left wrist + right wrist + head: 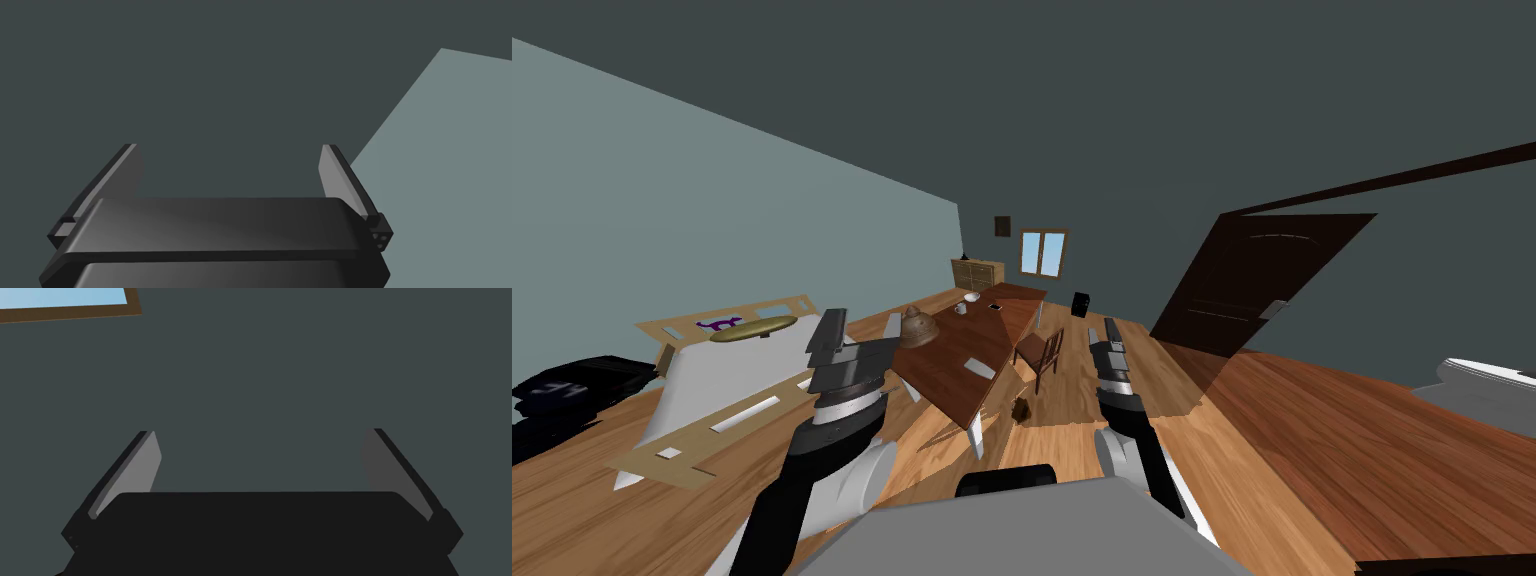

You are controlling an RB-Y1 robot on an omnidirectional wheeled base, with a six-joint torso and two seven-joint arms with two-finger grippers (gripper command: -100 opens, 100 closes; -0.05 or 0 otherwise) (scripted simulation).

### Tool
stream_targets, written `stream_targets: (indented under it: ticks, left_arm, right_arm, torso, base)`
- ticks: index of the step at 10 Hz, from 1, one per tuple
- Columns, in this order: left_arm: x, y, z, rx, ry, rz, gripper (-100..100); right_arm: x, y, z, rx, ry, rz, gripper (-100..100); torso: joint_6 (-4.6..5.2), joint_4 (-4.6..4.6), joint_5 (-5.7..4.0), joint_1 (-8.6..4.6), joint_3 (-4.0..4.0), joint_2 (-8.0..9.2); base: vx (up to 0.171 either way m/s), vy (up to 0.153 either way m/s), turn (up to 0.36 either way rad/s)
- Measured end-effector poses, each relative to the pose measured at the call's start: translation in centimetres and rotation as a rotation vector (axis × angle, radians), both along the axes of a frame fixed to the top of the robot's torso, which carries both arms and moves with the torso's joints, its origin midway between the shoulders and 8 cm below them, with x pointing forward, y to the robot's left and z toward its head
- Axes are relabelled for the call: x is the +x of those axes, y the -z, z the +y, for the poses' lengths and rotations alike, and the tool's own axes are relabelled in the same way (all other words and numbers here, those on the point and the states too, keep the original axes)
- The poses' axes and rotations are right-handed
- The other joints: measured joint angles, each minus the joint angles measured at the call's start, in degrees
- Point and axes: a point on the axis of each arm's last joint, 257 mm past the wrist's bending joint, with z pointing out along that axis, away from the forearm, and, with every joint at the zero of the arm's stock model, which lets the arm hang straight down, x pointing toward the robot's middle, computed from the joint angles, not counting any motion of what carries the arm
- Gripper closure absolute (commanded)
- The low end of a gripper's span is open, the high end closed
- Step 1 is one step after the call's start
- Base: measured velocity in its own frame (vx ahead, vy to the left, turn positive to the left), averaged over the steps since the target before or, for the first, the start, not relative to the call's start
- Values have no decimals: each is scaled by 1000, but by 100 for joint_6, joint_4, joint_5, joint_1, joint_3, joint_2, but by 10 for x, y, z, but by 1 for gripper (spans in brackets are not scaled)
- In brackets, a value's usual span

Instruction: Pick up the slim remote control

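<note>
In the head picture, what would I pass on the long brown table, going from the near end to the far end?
On the long reddish-brown wooden table: slim light grey remote control → brown dome-shaped thing → small white cup → white bowl.

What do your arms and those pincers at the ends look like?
My left arm and right arm are built of white and light grey rounded segments with black joints between them. The left gripper and right gripper are each a dark, round-edged box carrying two thin, flat, light grey blades with darker outer edges.
</note>
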Motion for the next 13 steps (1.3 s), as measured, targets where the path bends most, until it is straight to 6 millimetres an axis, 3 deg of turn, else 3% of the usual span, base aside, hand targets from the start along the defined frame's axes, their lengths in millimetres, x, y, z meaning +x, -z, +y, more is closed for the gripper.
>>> stream_targets:
  ticks: [4, 6, 13]
  left_arm:
    - [40, 19, -1, 71, -12, 102, -100]
    - [65, 32, 3, 103, -35, 171, -100]
    - [124, 74, 24, 150, -97, 359, -100]
  right_arm:
    - [0, 0, 0, 0, 0, 0, 0]
    - [0, 0, 0, 0, 0, 0, 0]
    - [0, 0, 0, 0, 0, 0, 0]
  torso:
    - [1, 9, 4, 15, 23, 39]
    - [1, 7, 3, 11, 19, 32]
    - [0, 4, 2, 6, 8, 13]
  base:
    - [-113, 31, -10]
    - [-71, 18, -15]
    - [-46, 13, -21]
